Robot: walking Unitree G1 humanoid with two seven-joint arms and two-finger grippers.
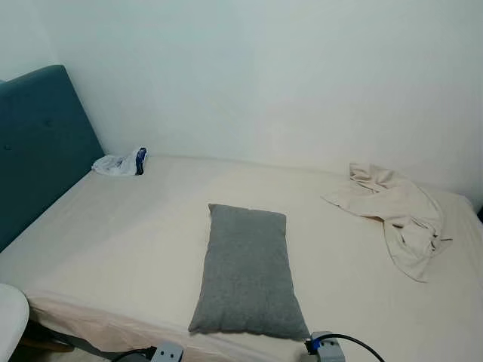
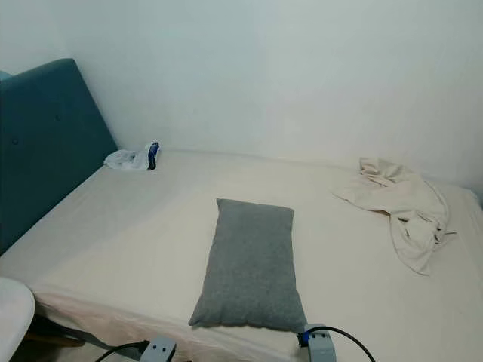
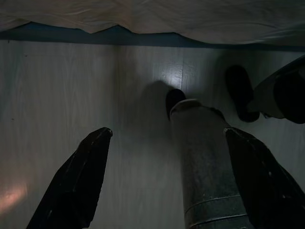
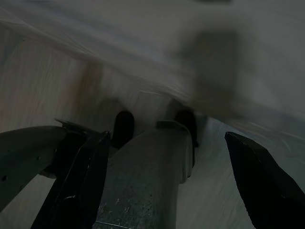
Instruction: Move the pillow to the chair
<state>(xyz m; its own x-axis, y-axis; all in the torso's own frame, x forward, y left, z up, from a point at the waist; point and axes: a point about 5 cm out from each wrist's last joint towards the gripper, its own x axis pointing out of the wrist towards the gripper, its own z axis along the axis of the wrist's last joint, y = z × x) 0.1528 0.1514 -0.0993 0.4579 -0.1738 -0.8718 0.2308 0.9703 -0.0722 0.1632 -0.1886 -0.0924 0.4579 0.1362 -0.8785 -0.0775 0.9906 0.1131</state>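
Bed, one grey pillow

pillow: grey woven cloth, matt, kinda nubbly | bed sheet: smooth cream cotton-looking cloth, matt | headboard: teal fabric, tufted | crumpled cloth: beige, soft, wrinkly | wall: plain matt paint | floor: pale wood-look planks, slight sheen

Left pincer hangs spread above the pale floor beside the robot's leg.
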